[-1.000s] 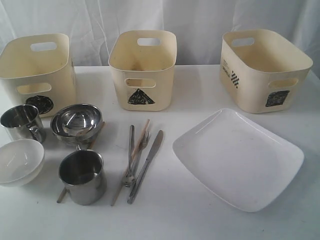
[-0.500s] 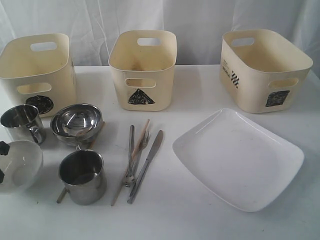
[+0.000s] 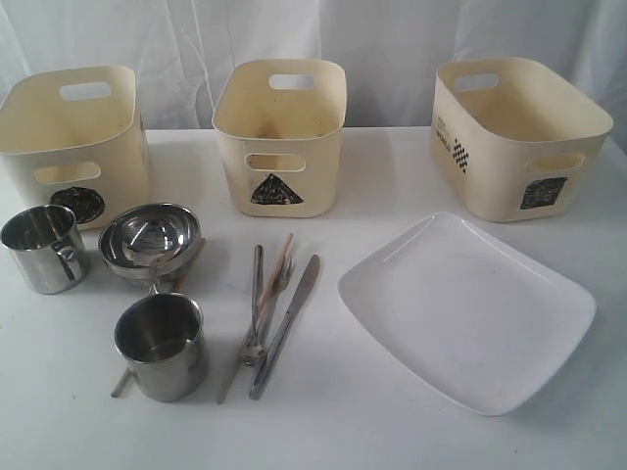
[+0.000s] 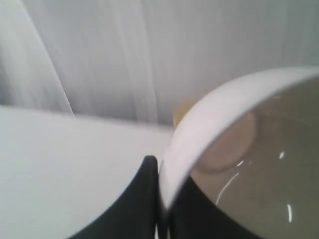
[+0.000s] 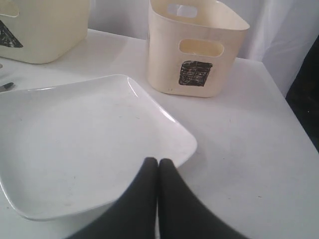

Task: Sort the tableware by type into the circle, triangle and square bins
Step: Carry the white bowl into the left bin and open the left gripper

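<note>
Up in the left wrist view, the left gripper [image 4: 160, 174] is nearly pressed together, pinching the rim of the white bowl [image 4: 249, 149], which doesn't show in the exterior view at all; looks like the carry step to me; next it has to get over the circle bin [image 3: 73, 137] (my guess) and let go; right gripper [image 5: 158, 167] is pressed shut, empty, hovering in front of the plate [image 5: 75, 144].

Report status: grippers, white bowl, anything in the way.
Left gripper shut on white bowl rim; bowl outside the exterior view. Right gripper shut, empty, by the plate corner. No obstruction visible near the bowl.
</note>
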You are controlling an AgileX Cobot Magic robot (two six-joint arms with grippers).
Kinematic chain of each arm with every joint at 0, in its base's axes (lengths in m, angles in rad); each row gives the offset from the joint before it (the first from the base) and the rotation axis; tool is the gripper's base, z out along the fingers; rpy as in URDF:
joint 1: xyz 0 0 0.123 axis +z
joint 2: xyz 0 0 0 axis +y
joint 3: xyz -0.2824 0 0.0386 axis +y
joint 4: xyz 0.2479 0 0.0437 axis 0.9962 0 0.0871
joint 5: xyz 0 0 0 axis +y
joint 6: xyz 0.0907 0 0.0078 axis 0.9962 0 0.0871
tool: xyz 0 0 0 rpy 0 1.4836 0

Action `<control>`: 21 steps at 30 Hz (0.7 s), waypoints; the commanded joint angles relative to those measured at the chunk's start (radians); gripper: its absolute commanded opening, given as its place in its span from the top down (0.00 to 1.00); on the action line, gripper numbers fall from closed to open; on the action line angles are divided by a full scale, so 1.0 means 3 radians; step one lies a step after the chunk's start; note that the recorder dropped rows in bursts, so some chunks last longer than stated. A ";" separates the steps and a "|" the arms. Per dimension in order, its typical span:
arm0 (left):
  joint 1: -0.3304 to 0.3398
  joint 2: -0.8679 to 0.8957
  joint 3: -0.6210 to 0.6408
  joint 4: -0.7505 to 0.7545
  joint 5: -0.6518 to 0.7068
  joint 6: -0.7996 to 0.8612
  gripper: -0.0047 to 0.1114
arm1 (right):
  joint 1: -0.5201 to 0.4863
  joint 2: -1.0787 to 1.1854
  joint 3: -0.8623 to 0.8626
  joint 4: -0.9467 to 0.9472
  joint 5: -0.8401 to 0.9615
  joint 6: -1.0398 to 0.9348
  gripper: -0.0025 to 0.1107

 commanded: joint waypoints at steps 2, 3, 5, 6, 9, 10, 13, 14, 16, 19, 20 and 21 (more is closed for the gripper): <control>-0.0338 0.0485 -0.0068 0.0518 -0.1640 -0.1480 0.96 | 0.0022 -0.0012 0.0004 0.0003 -0.0010 -0.0035 0.98; -0.0393 0.0645 -0.0134 0.1186 -0.1733 -0.1743 0.96 | 0.0022 -0.0012 0.0004 0.0003 -0.0010 -0.0035 0.98; -0.0468 0.0974 -0.0323 0.2411 -0.1911 -0.2031 0.96 | 0.0022 -0.0012 0.0004 0.0003 -0.0010 -0.0035 0.98; -0.0509 0.1165 -0.0469 0.2880 -0.1929 -0.2092 0.96 | 0.0022 -0.0012 0.0004 0.0003 -0.0010 -0.0035 0.98; -0.0631 0.1679 -0.0931 0.2981 -0.1367 -0.2126 0.96 | 0.0022 -0.0012 0.0004 0.0003 -0.0010 -0.0035 0.98; -0.0654 0.1799 -0.1043 0.2846 -0.1173 -0.2142 0.96 | 0.0022 -0.0012 0.0004 0.0003 -0.0010 -0.0035 0.98; -0.0676 0.2114 -0.1313 0.2732 -0.0691 -0.2250 0.95 | 0.0022 -0.0012 0.0004 0.0003 -0.0010 -0.0035 0.98; -0.0676 0.2187 -0.1371 0.2767 -0.0581 -0.2302 0.92 | 0.0022 -0.0012 0.0004 0.0003 -0.0010 -0.0035 0.98; -0.0683 0.2284 -0.1420 0.2800 -0.0466 -0.2328 0.84 | 0.0022 -0.0012 0.0004 0.0003 -0.0010 -0.0035 0.98; -0.0683 0.2329 -0.1442 0.2802 -0.0311 -0.2328 0.67 | 0.0022 -0.0012 0.0004 0.0003 -0.0010 -0.0035 0.98; -0.0683 0.2329 -0.1442 0.2802 -0.0271 -0.2336 0.61 | 0.0022 -0.0012 0.0004 0.0003 -0.0010 -0.0035 0.98; -0.0683 0.2321 -0.1442 0.2802 -0.0251 -0.2393 0.56 | 0.0022 -0.0012 0.0004 0.0003 -0.0010 -0.0035 0.98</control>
